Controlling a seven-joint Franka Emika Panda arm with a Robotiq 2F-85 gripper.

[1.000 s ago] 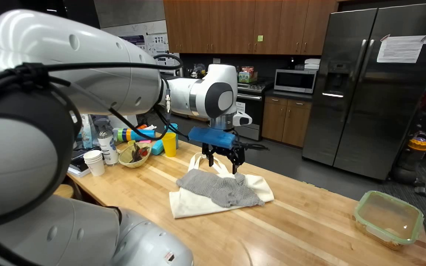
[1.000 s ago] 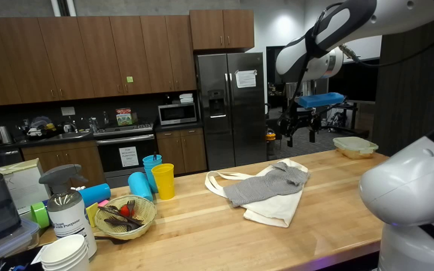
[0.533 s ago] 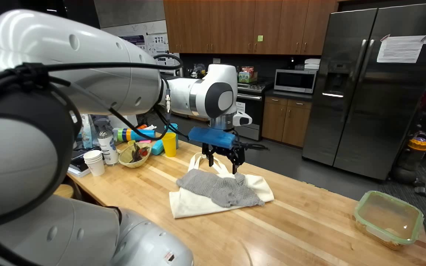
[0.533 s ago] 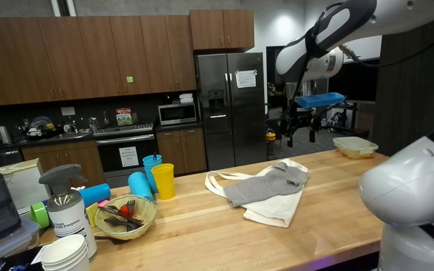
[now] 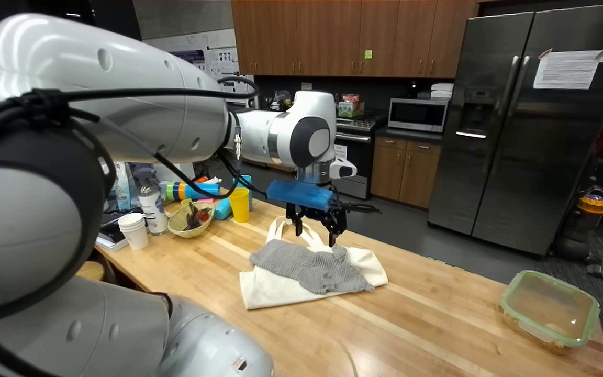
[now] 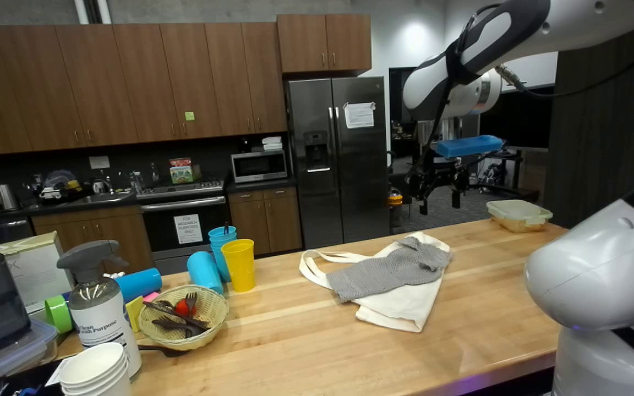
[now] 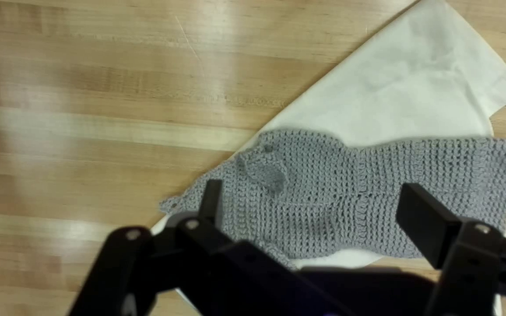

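My gripper (image 5: 315, 234) hangs above the table, its two black fingers wide apart and nothing between them. Below it lies a rumpled grey knitted cloth (image 5: 291, 259), which the wrist view shows under and between the fingertips with a folded-over patch near the left finger. The cloth (image 7: 323, 175) rests on a cream tote bag (image 7: 393, 101) laid flat on the wood. In an exterior view the bag's handles reach left from under the cloth (image 6: 383, 275), and a gap shows between the gripper (image 6: 440, 203) and both fabrics. Part of the bag is hidden beneath the cloth.
A glass container with a green-rimmed lid (image 5: 553, 309) stands at the far end of the wooden table. Toward the opposite end are a yellow cup (image 6: 239, 265), blue cups (image 6: 205, 270), a wicker basket (image 6: 215, 322) of dark utensils, a spray bottle (image 6: 102, 319) and stacked white cups (image 6: 99, 368).
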